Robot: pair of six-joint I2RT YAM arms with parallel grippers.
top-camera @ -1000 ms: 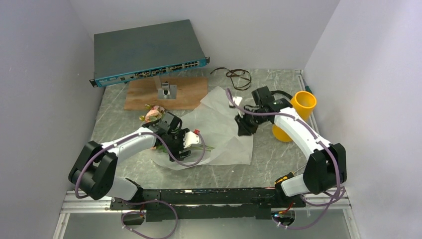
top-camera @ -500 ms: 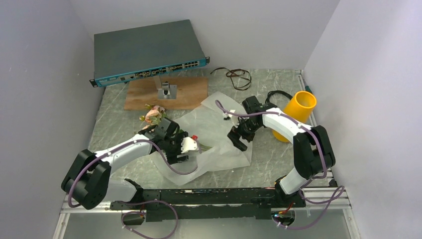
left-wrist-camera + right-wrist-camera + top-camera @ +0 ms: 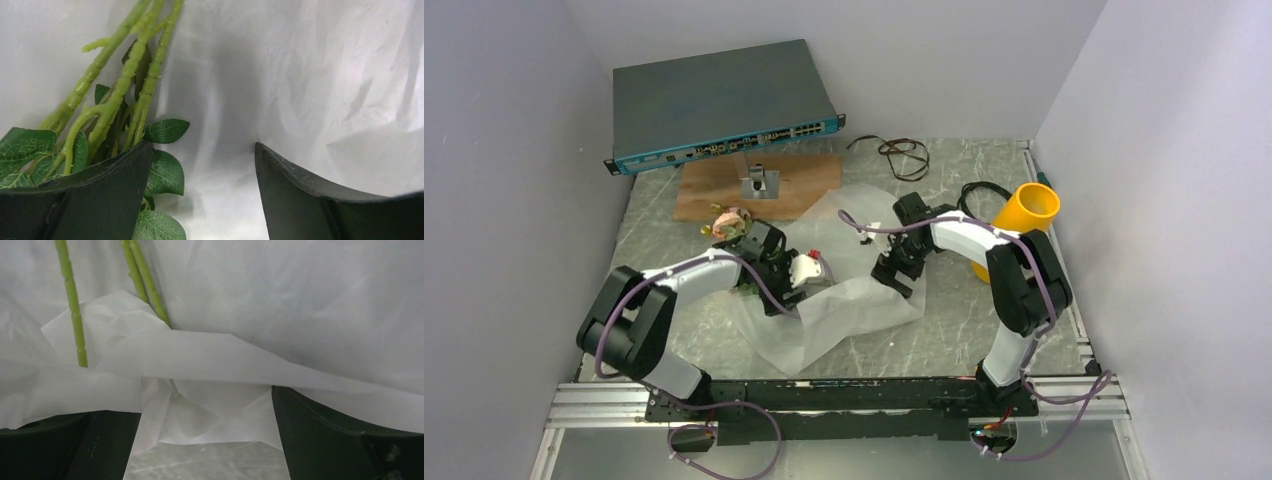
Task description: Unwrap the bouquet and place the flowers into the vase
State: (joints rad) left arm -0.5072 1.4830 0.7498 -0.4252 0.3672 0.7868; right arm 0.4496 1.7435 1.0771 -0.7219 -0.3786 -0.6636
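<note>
We find the flowers (image 3: 729,219) at the mid-left of the tabletop (image 3: 954,340), their stems (image 3: 125,85) lying across the opened paper sheet (image 3: 864,310). The vase (image 3: 1027,212) is near the right edge. The left gripper (image 3: 202,150) is spread wide with the stems just beside one finger, holding nothing. The right gripper (image 3: 205,400) is likewise wide, over a paper fold. We judge the stems light, thin and springy, and the blooms fragile. Take the stems together below the leaves, not the limp paper.
</note>
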